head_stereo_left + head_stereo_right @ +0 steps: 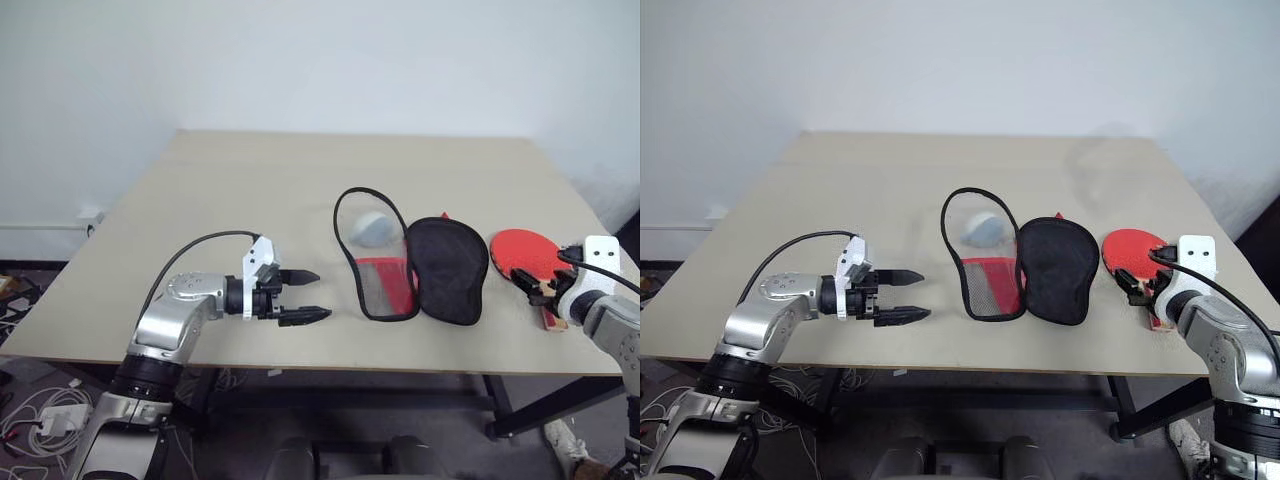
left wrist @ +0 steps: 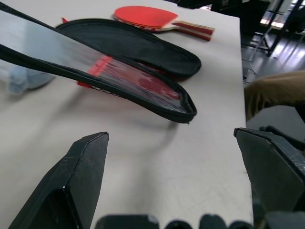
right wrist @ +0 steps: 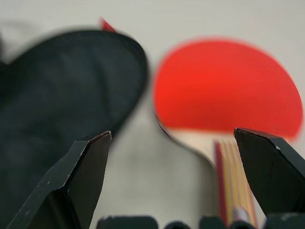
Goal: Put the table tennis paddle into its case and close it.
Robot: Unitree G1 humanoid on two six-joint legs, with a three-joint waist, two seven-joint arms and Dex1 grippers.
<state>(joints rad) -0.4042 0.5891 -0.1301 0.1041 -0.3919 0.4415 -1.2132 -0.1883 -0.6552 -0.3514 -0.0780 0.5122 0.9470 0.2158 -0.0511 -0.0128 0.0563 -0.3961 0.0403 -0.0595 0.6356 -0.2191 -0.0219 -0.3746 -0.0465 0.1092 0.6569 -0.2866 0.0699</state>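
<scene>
The table tennis paddle [image 1: 522,250] lies flat at the table's right side, red face up, with its pale handle [image 3: 232,181] pointing toward the front edge. My right gripper [image 1: 532,285] hovers open just over the handle end, its fingers [image 3: 81,176] apart with nothing between them. Just left of the paddle the case [image 1: 447,268] lies unzipped and spread out. Its black half is on the right and its mesh-and-red half [image 1: 378,275] on the left. My left gripper [image 1: 318,296] is open, points right at the case's mesh half [image 2: 143,78], and stops a short way from it.
A small whitish-grey lump [image 1: 375,228] sits under the far end of the mesh half. The pale table [image 1: 250,200] has bare room on its left and far parts. Its front edge runs close below both grippers. Cables lie on the floor at the left.
</scene>
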